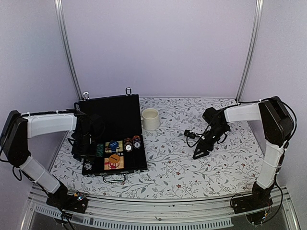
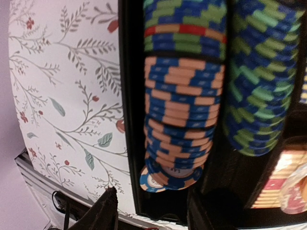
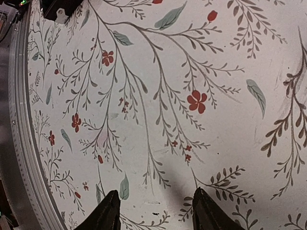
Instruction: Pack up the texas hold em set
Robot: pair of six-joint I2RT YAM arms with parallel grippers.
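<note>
The black case (image 1: 123,168) lies open on the table's left side, its lid (image 1: 111,114) leaning back. Inside it are a blue deck (image 1: 113,145), a red-orange deck (image 1: 114,161) and striped chips (image 1: 132,143). My left gripper (image 1: 86,154) is open and empty over the case's left slot. In the left wrist view it (image 2: 153,216) hovers at the end of a blue-and-orange chip row (image 2: 184,100), where one chip (image 2: 169,178) lies tilted. A green-and-blue chip row (image 2: 261,72) lies beside it. My right gripper (image 1: 199,152) is open and empty, just above the bare tablecloth (image 3: 156,213).
A cream mug (image 1: 150,119) stands right of the lid. The case's metal handle (image 1: 114,179) points toward the table's near edge. The case wall (image 2: 128,110) runs between the chips and the floral cloth (image 2: 67,96). The table's metal edge (image 3: 19,143) is on the near side of my right gripper.
</note>
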